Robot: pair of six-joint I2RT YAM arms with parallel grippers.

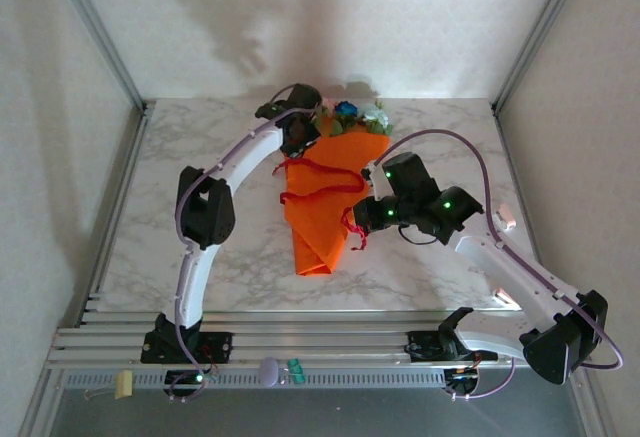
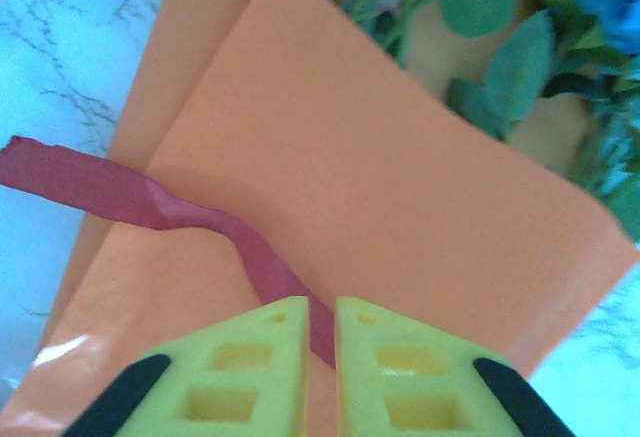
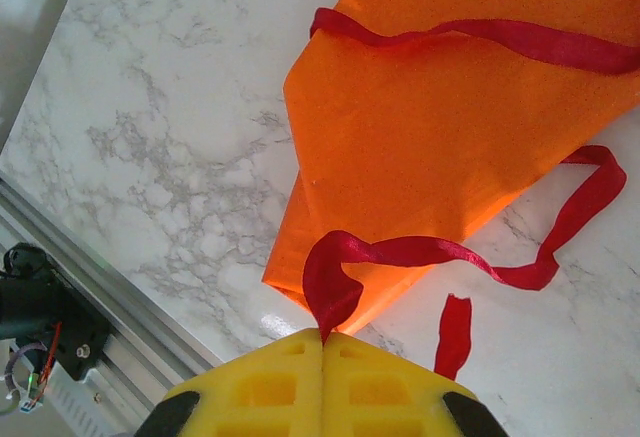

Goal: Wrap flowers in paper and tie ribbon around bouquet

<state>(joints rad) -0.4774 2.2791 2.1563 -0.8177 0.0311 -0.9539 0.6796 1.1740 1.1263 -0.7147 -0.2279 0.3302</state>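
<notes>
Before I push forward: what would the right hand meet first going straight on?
Past the ribbon it pinches, the right hand would likely meet the orange paper at its near corner, though depth is unclear.

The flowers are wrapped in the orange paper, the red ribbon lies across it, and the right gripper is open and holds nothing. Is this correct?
Not quite. The right gripper is shut on a loop of the ribbon, as the right wrist view shows. The flowers are wrapped in the orange paper and the red ribbon lies across it.
</notes>
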